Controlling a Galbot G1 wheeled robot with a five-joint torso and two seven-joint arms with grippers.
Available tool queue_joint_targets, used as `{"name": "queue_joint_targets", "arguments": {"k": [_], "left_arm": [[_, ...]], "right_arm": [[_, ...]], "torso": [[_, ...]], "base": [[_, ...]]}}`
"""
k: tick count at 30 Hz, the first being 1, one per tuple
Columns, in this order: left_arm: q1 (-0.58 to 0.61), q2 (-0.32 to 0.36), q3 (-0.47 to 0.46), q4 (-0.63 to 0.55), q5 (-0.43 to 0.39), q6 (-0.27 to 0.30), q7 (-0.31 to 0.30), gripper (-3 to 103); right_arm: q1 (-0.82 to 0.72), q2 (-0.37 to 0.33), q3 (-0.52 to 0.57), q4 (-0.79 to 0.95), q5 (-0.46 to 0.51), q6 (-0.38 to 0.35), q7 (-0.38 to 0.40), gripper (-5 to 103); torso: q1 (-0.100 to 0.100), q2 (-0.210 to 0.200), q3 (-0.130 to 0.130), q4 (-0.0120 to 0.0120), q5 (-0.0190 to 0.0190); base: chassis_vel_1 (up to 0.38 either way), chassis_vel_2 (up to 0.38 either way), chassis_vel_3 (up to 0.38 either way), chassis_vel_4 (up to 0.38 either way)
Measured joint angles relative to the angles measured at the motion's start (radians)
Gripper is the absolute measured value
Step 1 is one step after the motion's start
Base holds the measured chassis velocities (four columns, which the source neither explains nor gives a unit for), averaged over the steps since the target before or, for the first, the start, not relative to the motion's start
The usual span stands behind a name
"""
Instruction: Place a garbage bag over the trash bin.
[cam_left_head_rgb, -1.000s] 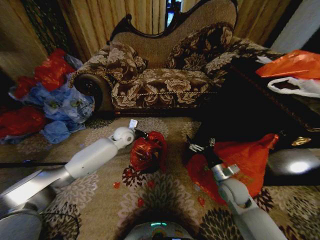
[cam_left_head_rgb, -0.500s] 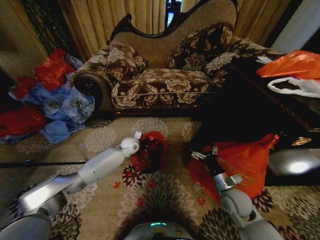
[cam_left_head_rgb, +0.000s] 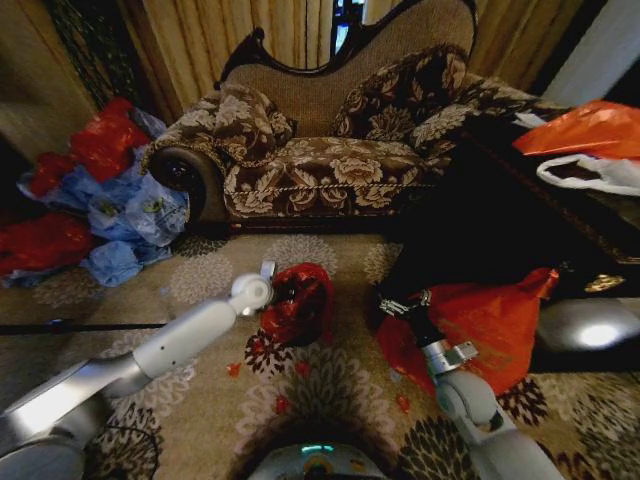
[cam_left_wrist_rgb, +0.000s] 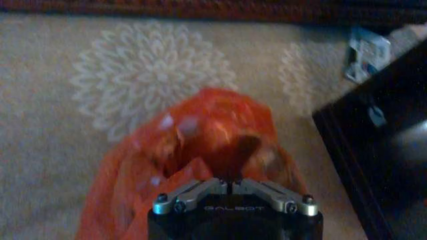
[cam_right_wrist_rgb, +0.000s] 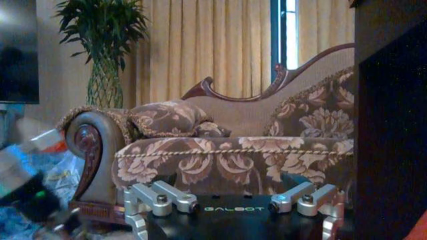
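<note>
Two grippers are low over the patterned carpet (cam_left_head_rgb: 200, 275) in front of the sofa (cam_left_head_rgb: 330, 150). The left gripper (cam_left_head_rgb: 278, 285) is clamped on the garbage bag (cam_left_head_rgb: 297, 305), jaws together on its crinkly red plastic, which stands bunched on the carpet at the middle. The right gripper (cam_left_head_rgb: 398, 303) hangs spread apart, gripping nothing, beside a bigger orange bag (cam_left_head_rgb: 490, 320) on the right.

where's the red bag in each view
Head view: bag mid-floor on the carpet, at the left claw.
Left wrist view: bag centre, just past that claw.
Right wrist view: not seen.
Shared landmark: the floral carpet medallion.
</note>
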Motion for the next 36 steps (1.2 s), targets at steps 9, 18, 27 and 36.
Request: {"name": "queue_joint_targets", "arguments": {"k": [9,18,27,36], "left_arm": [[-0.008,-0.097,0.073,0.158,0.069,-0.001,0.02,0],[0.131,0.111,0.04,-0.134,-0.073,-0.001,-0.048,0],[0.275,0.151,-0.071,-0.251,-0.049,-0.002,-0.067,0],[0.301,0.191,-0.251,-0.366,-0.136,-0.002,-0.085,24]], "right_arm": [[0.007,-0.021,0.011,-0.009,0.021,-0.003,0.002,100],[0.031,-0.03,0.011,-0.033,0.04,-0.002,0.002,100],[0.045,-0.031,-0.006,-0.042,0.038,-0.004,0.002,100],[0.032,-0.033,-0.003,-0.039,0.032,-0.004,0.003,100]], "torso": [[0.0,0.0,0.0,-0.0006,-0.0003],[0.0,0.0,0.0,0.0004,-0.0004],[0.0,0.0,0.0,-0.0003,-0.0005],[0.0,0.0,0.0,0.0,-0.0006]], "base": [[0.0,0.0,0.0,0.0],[0.0,0.0,0.0,0.0],[0.0,0.0,0.0,0.0],[0.0,0.0,0.0,0.0]]}}
